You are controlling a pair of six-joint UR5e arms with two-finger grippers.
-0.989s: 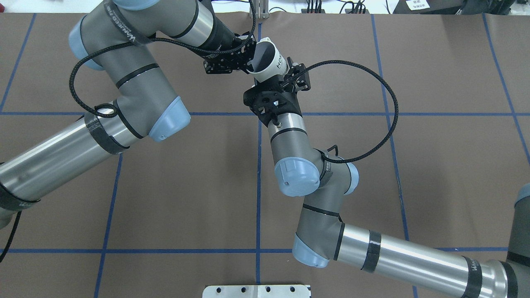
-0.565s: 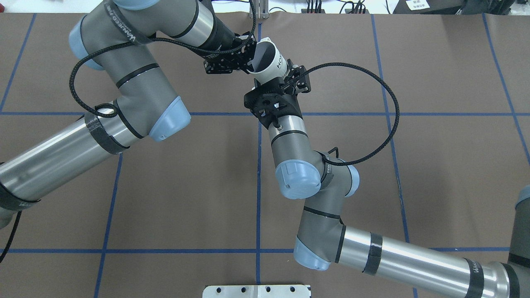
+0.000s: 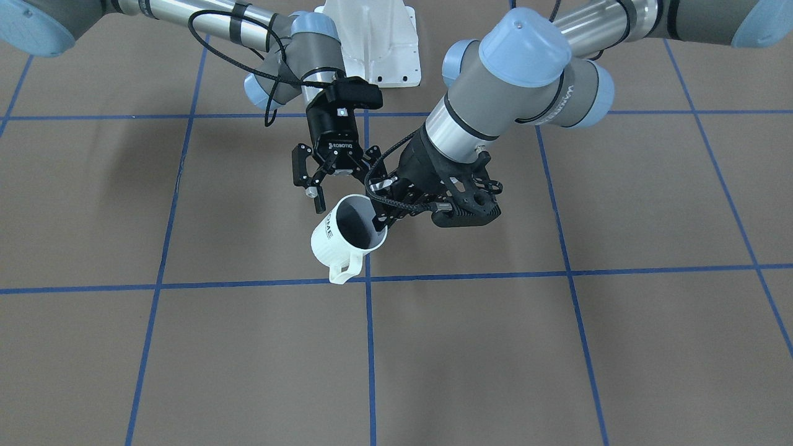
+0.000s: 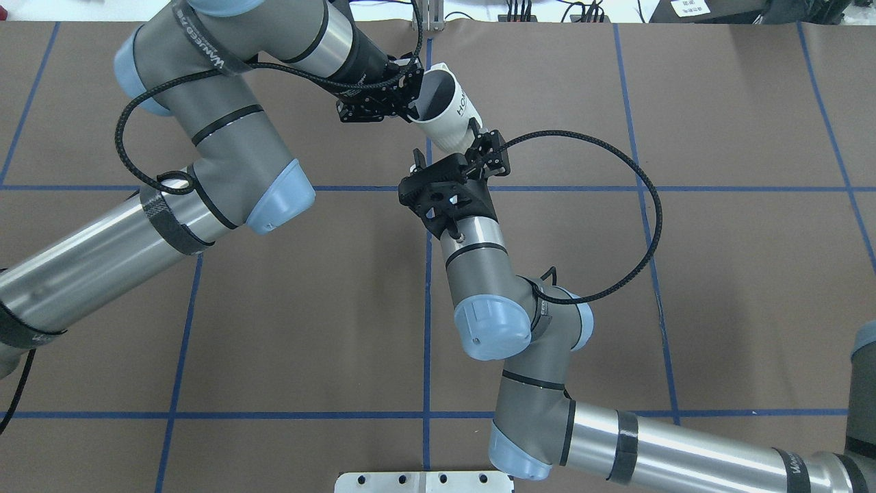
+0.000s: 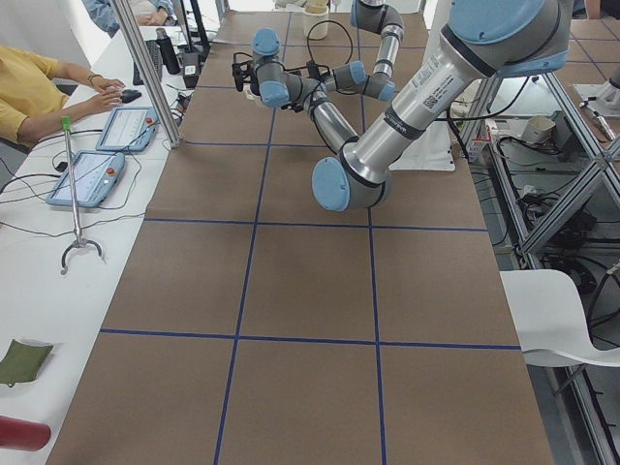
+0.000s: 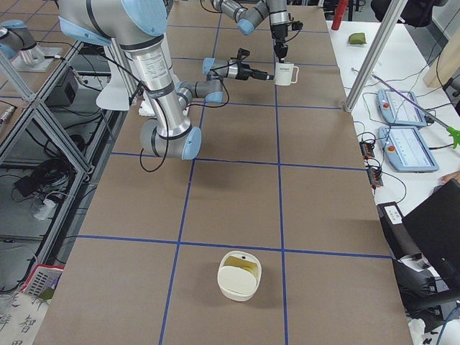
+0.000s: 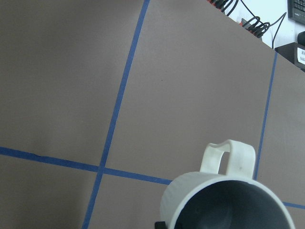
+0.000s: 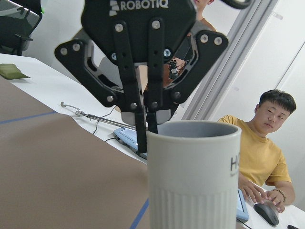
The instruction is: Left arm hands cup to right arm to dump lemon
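Observation:
The white ribbed cup [image 3: 334,243] marked "HOME" hangs above the table, handle toward the operators' side. My left gripper [image 3: 378,218] is shut on its rim from above, which shows clearly in the right wrist view [image 8: 147,125] and overhead [image 4: 410,103]. My right gripper [image 3: 337,186] is open and empty, just on the robot's side of the cup [image 4: 448,109] and not touching it; overhead it [image 4: 457,147] sits by the cup's base. The left wrist view shows the cup's grey inside [image 7: 233,205] only in part. The lemon shows in no view.
A white round container [image 6: 239,274] stands on the table far toward the robot's right end. A white mounting plate [image 3: 372,43] sits at the robot's base. Operators sit at a side bench [image 8: 267,143] beyond the table's far edge. Blue tape lines grid the brown table [image 4: 718,274].
My right gripper has drawn back from the cup's side toward the robot's base and stays open. My left gripper holds the cup in almost the same place.

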